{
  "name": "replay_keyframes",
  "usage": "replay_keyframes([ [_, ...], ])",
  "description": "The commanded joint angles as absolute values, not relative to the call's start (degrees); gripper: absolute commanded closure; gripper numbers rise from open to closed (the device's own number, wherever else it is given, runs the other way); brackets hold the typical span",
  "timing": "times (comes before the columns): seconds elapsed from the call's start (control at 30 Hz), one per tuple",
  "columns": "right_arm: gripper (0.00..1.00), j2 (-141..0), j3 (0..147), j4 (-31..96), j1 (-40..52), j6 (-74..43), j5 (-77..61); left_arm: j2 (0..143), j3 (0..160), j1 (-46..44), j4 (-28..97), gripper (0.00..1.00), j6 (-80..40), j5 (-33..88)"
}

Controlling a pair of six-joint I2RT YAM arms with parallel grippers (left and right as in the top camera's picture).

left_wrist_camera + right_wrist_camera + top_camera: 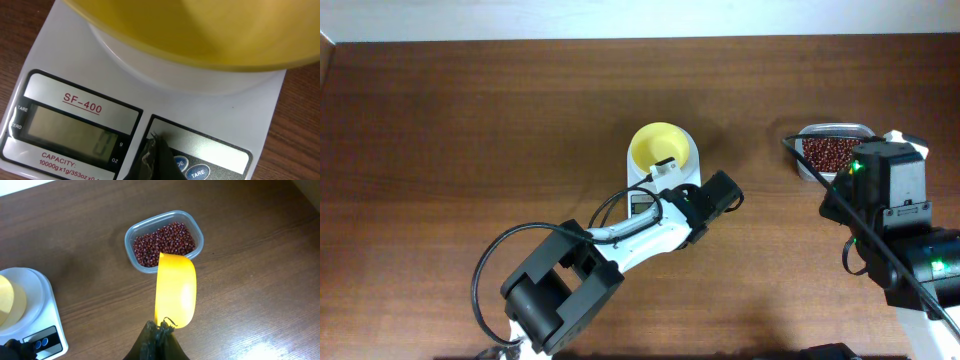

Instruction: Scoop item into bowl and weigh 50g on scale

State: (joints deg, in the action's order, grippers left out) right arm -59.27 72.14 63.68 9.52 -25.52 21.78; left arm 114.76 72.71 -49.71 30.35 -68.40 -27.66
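Right gripper (pixel 159 327) holds scoop (pixel 175 287) lengthwise toward beans (pixel 165 242)

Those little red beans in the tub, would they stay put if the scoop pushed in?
Probably not: the beans are a loose heap of small oval grains, so they likely slide and roll aside. Any tipped off the scoop would probably scatter on the smooth table.

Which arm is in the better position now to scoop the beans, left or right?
Right. The right claw holds the yellow scoop, its tip at the tub of beans. The left claw, shut and empty, is down at the scale, by the bowl.
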Motion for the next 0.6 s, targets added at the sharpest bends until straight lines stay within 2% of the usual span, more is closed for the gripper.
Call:
replay_keyframes([
  [0.0,0.96,-59.24,73.30,63.70,9.69,-25.91,22.13,119.00,71.35,-49.47,30.55,1.00,-68.79,-23.83],
  [0.57,0.96,-59.24,73.30,63.70,9.69,-25.89,22.76,106.80,71.40,-49.52,30.70,1.00,-68.75,-26.17],
])
